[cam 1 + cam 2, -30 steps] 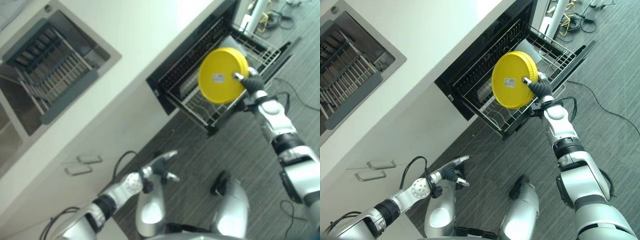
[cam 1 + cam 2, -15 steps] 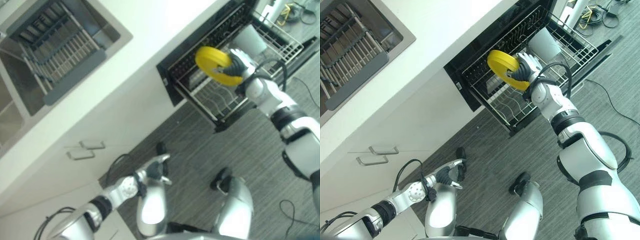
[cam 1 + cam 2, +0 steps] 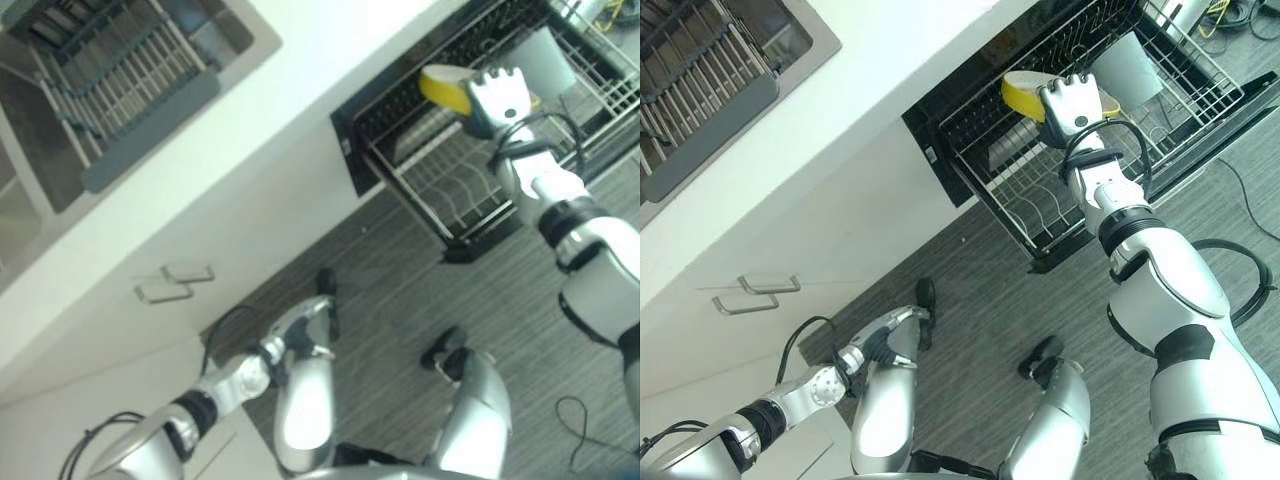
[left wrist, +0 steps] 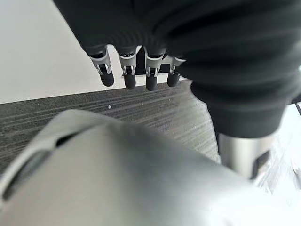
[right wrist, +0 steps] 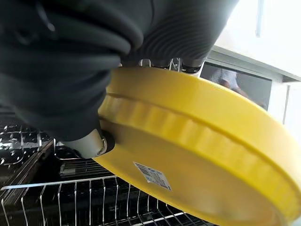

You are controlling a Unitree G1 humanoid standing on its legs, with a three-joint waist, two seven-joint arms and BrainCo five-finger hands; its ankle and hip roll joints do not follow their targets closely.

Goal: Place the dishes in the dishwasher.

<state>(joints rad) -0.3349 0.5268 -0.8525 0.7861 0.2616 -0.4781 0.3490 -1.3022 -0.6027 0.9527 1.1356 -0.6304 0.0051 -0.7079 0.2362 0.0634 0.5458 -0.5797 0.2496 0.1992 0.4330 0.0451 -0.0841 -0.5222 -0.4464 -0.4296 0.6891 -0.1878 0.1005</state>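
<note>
The right hand [image 3: 1072, 100] has its fingers over the top of the round yellow plastic plate [image 5: 197, 155] and its thumb pressed up under the base, so the plate is pinched between them. A second ago the plate was held up on edge outside the machine, its underside facing the head camera; half a second ago it had turned partway at the rack's near side; now it is still steeply tilted, past the fingers and above the wire dish rack [image 3: 1040, 190] of the open black dishwasher [image 3: 940, 130]. It is not yet set down, and in the right wrist view the tines show below it with a gap. Just beyond the hand stands a pale grey cup [image 3: 1127, 68] in the same rack. I judge the carry all but done, with lowering and letting go to follow.

The left hand [image 4: 136, 75] hangs low by the grey striped floor [image 3: 400, 300], fingers straight and loose, holding nothing.
</note>
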